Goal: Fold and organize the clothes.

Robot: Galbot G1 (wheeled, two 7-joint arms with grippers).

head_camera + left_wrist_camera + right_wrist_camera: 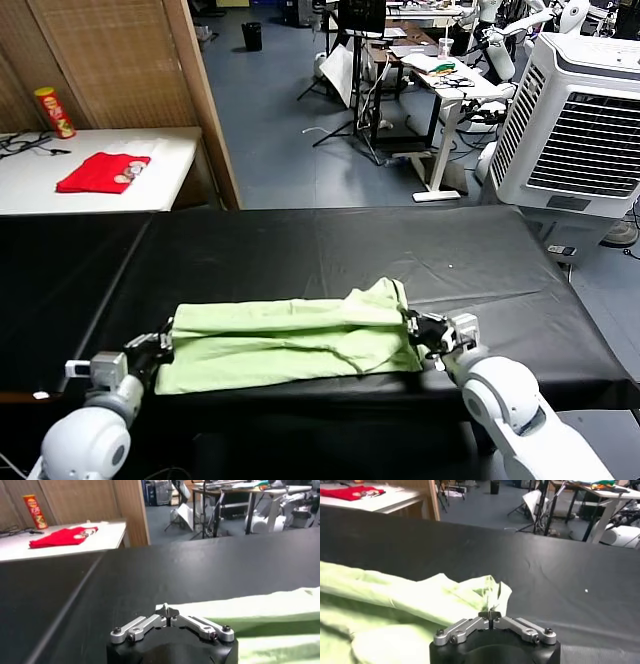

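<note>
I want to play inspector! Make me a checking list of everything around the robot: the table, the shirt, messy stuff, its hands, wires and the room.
Surface: black table, cover slightly wrinkled.
Job's things: light-green shirt lying folded into a long band near the front edge.
Clutter: nothing seen on the black table.
Grippers: left gripper shut at the shirt's left end; right gripper shut on the shirt's right end, fabric bunched there.
Cables: dark cables on the white side table; more on the floor by the stands.
Surroundings: red cloth and red can on the side table; white air cooler; desks beyond.
</note>
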